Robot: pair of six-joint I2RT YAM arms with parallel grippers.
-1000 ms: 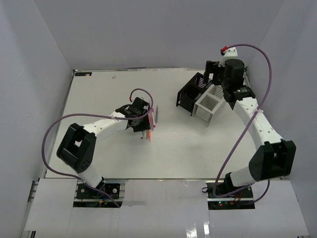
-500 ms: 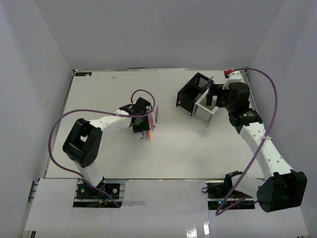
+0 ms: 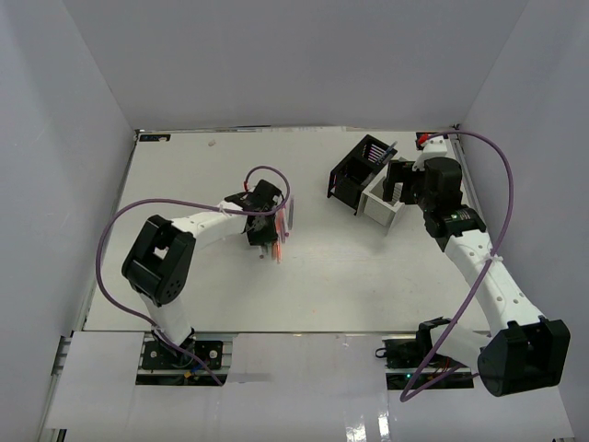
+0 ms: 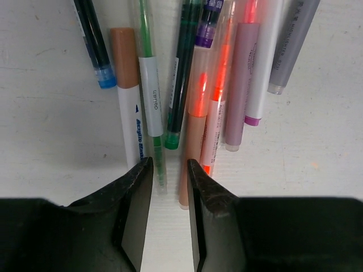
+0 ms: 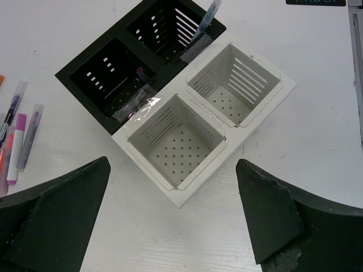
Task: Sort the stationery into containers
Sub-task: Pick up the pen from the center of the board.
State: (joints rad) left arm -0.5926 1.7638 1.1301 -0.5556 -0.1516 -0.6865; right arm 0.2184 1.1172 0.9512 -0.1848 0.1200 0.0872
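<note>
Several pens and markers (image 4: 195, 90) lie side by side on the table, also visible in the top view (image 3: 282, 224). My left gripper (image 4: 170, 170) is low at their near ends, jaws a narrow gap apart and holding nothing. The tip of a clear green pen (image 4: 148, 68) and the end of a peach marker (image 4: 195, 130) lie at the mouth of the gap. My right gripper (image 5: 173, 164) is wide open and empty above the white box (image 5: 176, 192). The black box (image 5: 85, 68) adjoins it. A blue pen (image 5: 207, 20) stands in the black box's far compartment.
Both boxes stand at the back right of the table (image 3: 184, 184), close to the right wall. A few pens (image 5: 17, 136) show at the left edge of the right wrist view. White walls enclose the table on three sides.
My right gripper has moved from behind the black box toward the near side and now hangs over the white box. The left elbow has shifted; its gripper stays at the pens.
</note>
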